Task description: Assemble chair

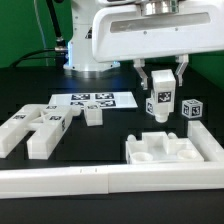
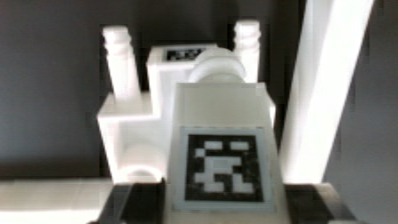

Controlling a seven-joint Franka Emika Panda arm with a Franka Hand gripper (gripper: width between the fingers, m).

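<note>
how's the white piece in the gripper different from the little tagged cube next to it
The held piece is clamped in the gripper; the cube stands free on the table, to the exterior view's right. The held piece looks taller and larger than the cube. Both are matte white with a black-and-white tag.

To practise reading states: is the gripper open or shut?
Shut on the tagged chair piece: the gripper flanks it on both sides, and the wrist view shows it filling the gap.
</note>
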